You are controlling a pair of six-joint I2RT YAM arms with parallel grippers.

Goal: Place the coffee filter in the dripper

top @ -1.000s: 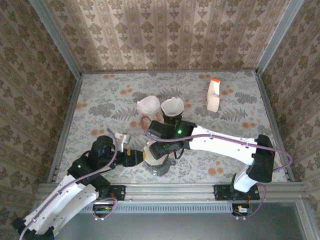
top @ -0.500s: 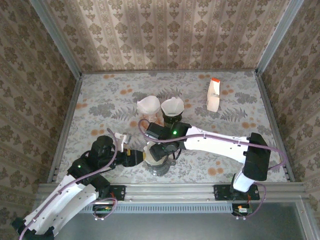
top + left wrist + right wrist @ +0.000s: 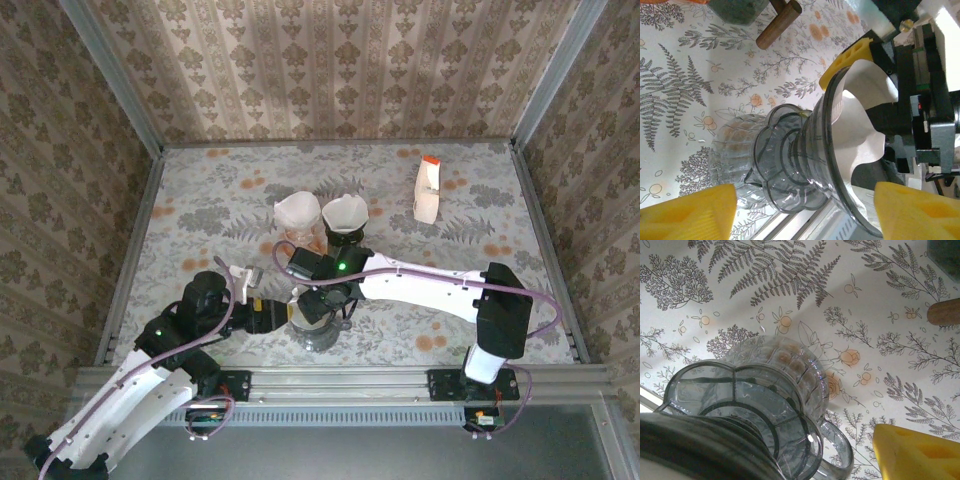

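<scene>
Left gripper (image 3: pixel 266 314) is spread wide and released, its yellow pads (image 3: pixel 687 212) standing either side of the dripper (image 3: pixel 810 165), which sits right ahead of it on a glass mug (image 3: pixel 785 365); whether those pads brush the glass, I cannot tell; the filter (image 3: pixel 860 112) is in the dripper, white paper lining its mouth and curling at the rim; right gripper (image 3: pixel 322 298) hangs straight over that mouth, jaws apart and gripping nothing, one finger (image 3: pixel 845 60) just outside the rim with the filter just beside it; from the right wrist, the dripper's ribbed base and the mug's handle lie close under the fingers; beyond the right gripper, close to it, stand two paper cones (image 3: pixel 296 210) and, off to its right, a carton (image 3: pixel 427 190).
</scene>
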